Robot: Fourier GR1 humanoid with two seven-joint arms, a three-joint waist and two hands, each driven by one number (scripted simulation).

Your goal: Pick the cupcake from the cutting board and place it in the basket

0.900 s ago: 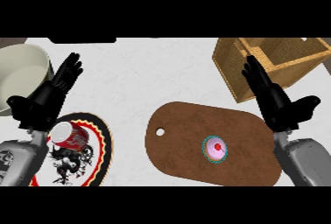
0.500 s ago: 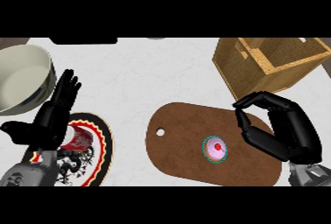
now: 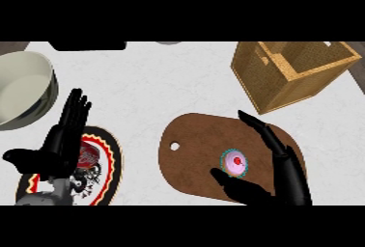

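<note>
Your right hand (image 3: pixel 274 169) is over the cutting board (image 3: pixel 196 144), fingers stretched straight toward the far end and the thumb reaching in underneath. The cupcake (image 3: pixel 235 163) sits on the board between that thumb and the fingers, pink top with a red dot showing. The thumb tip looks just beside it, though you can't quite tell from this angle whether it touches. Nothing is curled round the cupcake. The basket (image 3: pixel 292 72) stands well apart at the far right of the counter (image 3: pixel 164 87). Your left hand (image 3: pixel 61 144) rests spread, fingers up, over the patterned plate (image 3: pixel 107 164) at the left. A pale bowl (image 3: pixel 25 87) sits beyond it.
</note>
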